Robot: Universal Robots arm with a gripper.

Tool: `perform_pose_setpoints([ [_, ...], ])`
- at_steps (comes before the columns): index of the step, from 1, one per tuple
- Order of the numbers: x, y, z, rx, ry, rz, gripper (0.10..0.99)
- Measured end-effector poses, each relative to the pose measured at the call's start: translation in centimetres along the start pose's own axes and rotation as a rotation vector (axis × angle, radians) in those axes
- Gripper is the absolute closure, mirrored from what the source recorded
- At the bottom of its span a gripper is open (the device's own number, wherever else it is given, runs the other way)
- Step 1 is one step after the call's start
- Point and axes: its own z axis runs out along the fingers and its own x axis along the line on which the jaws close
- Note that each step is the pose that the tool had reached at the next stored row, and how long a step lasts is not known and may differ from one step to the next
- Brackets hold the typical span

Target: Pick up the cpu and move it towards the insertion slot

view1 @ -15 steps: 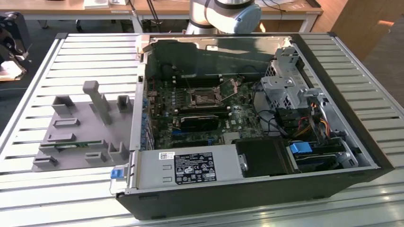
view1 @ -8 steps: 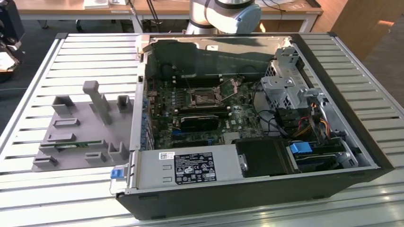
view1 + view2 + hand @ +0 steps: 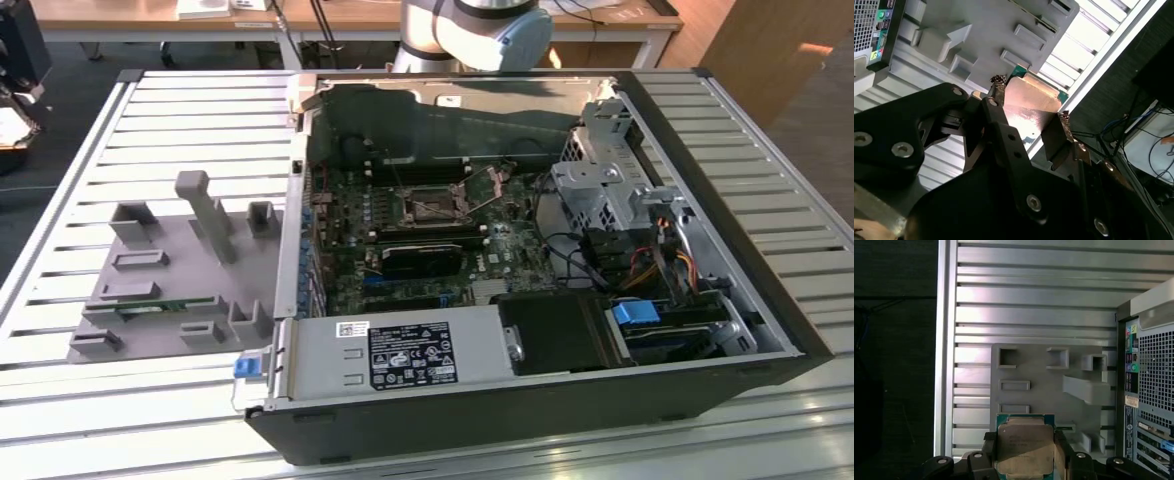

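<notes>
In the first wrist view my gripper (image 3: 1025, 456) is shut on the cpu (image 3: 1024, 442), a flat square chip with a silvery top and a green rim, gripped by two opposite edges. It hangs level above the grey fixture plate (image 3: 1039, 370). In the second wrist view the cpu (image 3: 1026, 100) shows its shiny underside between the two fingertips (image 3: 998, 82). The insertion slot (image 3: 430, 205) is the silver-framed square socket on the motherboard inside the open computer case, seen in the exterior view and well away from the fixture plate (image 3: 160, 290).
A black heatsink block (image 3: 416, 262) lies just in front of the socket. Drive cages and cables (image 3: 627, 215) crowd the case on the exterior view's right. A green strip (image 3: 154, 307) lies on the fixture. The case's rear panel (image 3: 1149, 390) stands beside the fixture, and the table edge (image 3: 946, 340) runs along its other side.
</notes>
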Motion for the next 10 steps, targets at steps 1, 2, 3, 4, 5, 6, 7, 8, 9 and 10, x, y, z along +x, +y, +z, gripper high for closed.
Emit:
perform_pose_setpoints([
  [1, -0.13, 0.00, 0.02, 0.000, -0.0003, 0.000, 0.549],
  [2, -0.28, -0.01, 0.02, 0.000, -0.0002, 0.000, 0.549],
  [3, -0.44, -0.01, 0.02, 0.000, -0.0001, 0.000, 0.549],
  [4, -0.63, -0.01, 0.02, 0.000, -0.0001, 0.000, 0.549],
  [5, -0.84, -0.01, 0.03, 0.000, -0.0002, 0.000, 0.549],
  [6, -1.07, -0.01, 0.04, 0.000, -0.0002, 0.000, 0.549],
  [7, -1.31, -0.01, 0.05, 0.000, -0.0002, 0.000, 0.549],
  [8, -1.55, -0.01, 0.06, 0.000, -0.0002, 0.000, 0.549],
  [9, -1.80, -0.02, 0.06, 0.000, -0.0003, 0.000, 0.549],
  [10, -2.06, -0.01, 0.07, 0.000, -0.0002, 0.000, 0.549],
])
